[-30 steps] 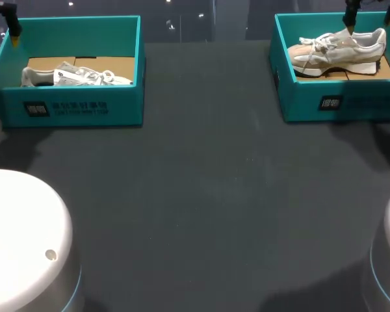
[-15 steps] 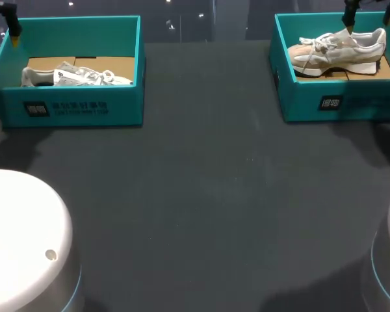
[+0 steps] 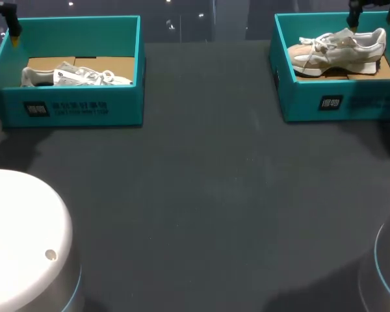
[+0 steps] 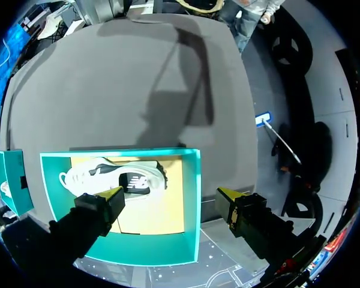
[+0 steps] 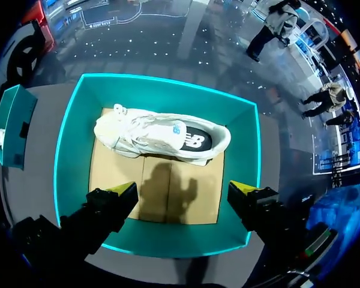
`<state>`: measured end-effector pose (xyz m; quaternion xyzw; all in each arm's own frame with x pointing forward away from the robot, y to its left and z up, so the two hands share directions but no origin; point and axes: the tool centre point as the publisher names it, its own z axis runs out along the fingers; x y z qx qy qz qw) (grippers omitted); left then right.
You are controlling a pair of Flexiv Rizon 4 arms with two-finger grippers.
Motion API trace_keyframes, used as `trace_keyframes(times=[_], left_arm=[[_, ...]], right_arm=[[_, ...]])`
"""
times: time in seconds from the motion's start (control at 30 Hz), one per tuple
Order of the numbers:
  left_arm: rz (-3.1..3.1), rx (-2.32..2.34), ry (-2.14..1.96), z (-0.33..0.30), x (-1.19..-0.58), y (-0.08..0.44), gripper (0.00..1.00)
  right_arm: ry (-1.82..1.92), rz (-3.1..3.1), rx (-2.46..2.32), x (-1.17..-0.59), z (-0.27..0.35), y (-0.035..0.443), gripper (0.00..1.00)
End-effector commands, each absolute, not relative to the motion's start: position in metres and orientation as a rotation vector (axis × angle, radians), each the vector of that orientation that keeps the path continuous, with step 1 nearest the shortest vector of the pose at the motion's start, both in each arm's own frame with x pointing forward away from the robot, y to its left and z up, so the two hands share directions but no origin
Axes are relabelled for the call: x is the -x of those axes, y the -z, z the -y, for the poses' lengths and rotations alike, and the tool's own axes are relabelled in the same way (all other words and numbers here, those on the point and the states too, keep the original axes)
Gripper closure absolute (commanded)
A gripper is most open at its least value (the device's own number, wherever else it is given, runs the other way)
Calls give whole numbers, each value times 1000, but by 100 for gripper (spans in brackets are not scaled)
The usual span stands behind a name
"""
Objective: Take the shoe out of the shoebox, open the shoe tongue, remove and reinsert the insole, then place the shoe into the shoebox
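1. Compared with the earlier head views, the right tool (image 5: pixel 185 191) sits slightly farther toward the right, above the rear of the right shoebox (image 3: pixel 312 104). The shoes and both boxes are unchanged in position.
2. Right tool state: fingers spread wide, gripping nothing. It hangs above the right shoebox without touching the shoe.
3. The beige shoe (image 3: pixel 338 51) rests on its sole inside the right shoebox, on the cardboard liner (image 5: pixel 168 198). Its toe points toward the left shoebox (image 3: pixel 78 107). In the right wrist view the shoe lies ahead of the fingertips, and the tool's shadow falls on the liner.
4. Left tool (image 4: pixel 171 195) state: fingers spread wide, gripping nothing. It hangs above the outer side wall of the left shoebox, one finger over the interior and the other outside the wall.
5. The white shoe (image 3: pixel 78 77) lies inside the left shoebox, on its cardboard floor.
6. Both shoeboxes stand well apart at the far corners of the dark worktop (image 3: pixel 208 195).
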<state>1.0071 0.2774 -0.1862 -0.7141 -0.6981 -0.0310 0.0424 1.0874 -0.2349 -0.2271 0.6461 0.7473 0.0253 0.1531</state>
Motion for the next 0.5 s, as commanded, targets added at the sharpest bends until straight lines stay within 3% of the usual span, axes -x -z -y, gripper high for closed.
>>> trace_keyframes(times=[0.03,0.5], left_arm=[[2135,2187,98,-278,-1006,186,0],[2135,2187,98,-278,-1006,186,0]], right_arm=[[-74,-2146,-1854,-1089,236,228,0],[42,-2128,-1845,-1136,265,259,0]])
